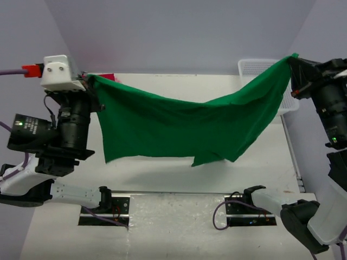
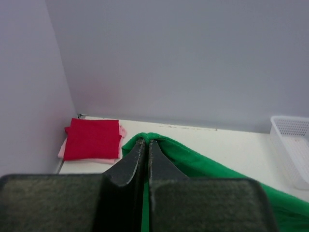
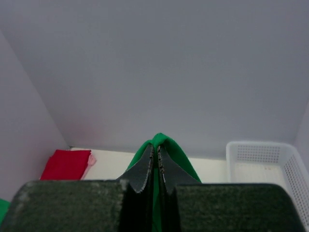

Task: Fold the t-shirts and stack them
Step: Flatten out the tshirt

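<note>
Top external view showed you a bright green t-shirt (image 1: 179, 127) stretched wide in the air above the table (image 1: 162, 179), held up at its far left and far right corners by your two arms. The cloth sagged in a shallow curve between those corners and hung down in loose folds. Its lower edge was uneven, with one flap dropping lowest just right of centre. A shadow lay on the table beneath it, and you could not tell whether that lowest flap touched the surface. Sleeves and neckline could not be made out in the bunched cloth.

Left wrist view showed your left gripper (image 2: 146, 142) with its fingers pressed together, pinching a ridge of the green cloth that rose just past the tips. Right wrist view showed your right gripper (image 3: 156, 147) closed the same way on another green fold.

At the far left corner of the table lay a folded red t-shirt (image 2: 91, 138), resting on a pale pink t-shirt (image 2: 122, 131) of which only thin edges peeked out. From above, that stack was almost wholly hidden behind the left wrist and the green cloth. A white mesh basket (image 3: 263, 153) stood at the far right, partly covered from above by the raised shirt. The left gripper's fingertips were hidden from above by the wrist and cloth.
</note>
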`<act>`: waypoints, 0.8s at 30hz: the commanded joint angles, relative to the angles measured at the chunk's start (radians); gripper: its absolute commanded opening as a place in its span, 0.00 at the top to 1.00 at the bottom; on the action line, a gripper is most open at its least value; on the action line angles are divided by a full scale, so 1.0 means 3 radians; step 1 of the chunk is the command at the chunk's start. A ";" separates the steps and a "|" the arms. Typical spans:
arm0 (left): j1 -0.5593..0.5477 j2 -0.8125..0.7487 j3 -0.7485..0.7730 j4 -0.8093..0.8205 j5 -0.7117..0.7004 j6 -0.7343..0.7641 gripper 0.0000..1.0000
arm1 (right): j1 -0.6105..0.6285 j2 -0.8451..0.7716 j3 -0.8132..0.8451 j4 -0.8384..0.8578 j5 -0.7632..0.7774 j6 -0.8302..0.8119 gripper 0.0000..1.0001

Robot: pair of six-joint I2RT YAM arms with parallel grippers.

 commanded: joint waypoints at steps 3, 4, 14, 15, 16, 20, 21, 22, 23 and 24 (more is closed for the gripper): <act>0.0024 0.0036 0.0387 0.0588 0.0082 0.0962 1.00 | -0.0001 -0.0145 0.0201 0.0136 -0.0481 -0.0127 1.00; 0.0024 0.0036 0.0403 0.0527 0.0189 0.0911 1.00 | -0.0006 -0.0140 0.0268 0.0131 -0.0497 -0.0127 1.00; 0.1334 0.0812 0.0250 -0.1851 0.1885 -0.1768 1.00 | -0.0001 0.0463 0.0263 0.0177 -0.0328 -0.0081 1.00; 0.1505 0.0864 0.0012 -0.1796 0.2055 -0.1835 1.00 | -0.0001 0.0534 0.0278 0.0162 -0.0323 -0.0086 1.00; 0.1638 0.1001 -0.0057 -0.1795 0.2309 -0.1972 1.00 | 0.0004 0.0565 0.0319 0.0156 -0.0303 -0.0096 1.00; 0.2786 0.1283 0.0045 -0.2020 0.3393 -0.2713 1.00 | 0.0050 0.0683 0.0523 0.0085 -0.0145 -0.0218 1.00; 0.2978 0.1283 0.0060 -0.2020 0.3396 -0.2715 1.00 | 0.0050 0.0683 0.0524 0.0075 -0.0144 -0.0239 1.00; 0.3157 0.1374 0.0081 -0.2066 0.3669 -0.2862 1.00 | 0.0060 0.0703 0.0580 0.0064 -0.0093 -0.0260 1.00; 0.3498 0.1431 0.0101 -0.2097 0.3799 -0.2904 1.00 | 0.0060 0.0714 0.0600 0.0049 -0.0072 -0.0300 1.00; 0.3638 0.1503 0.0177 -0.2153 0.3886 -0.2929 1.00 | 0.0065 0.0724 0.0611 0.0039 -0.0062 -0.0306 1.00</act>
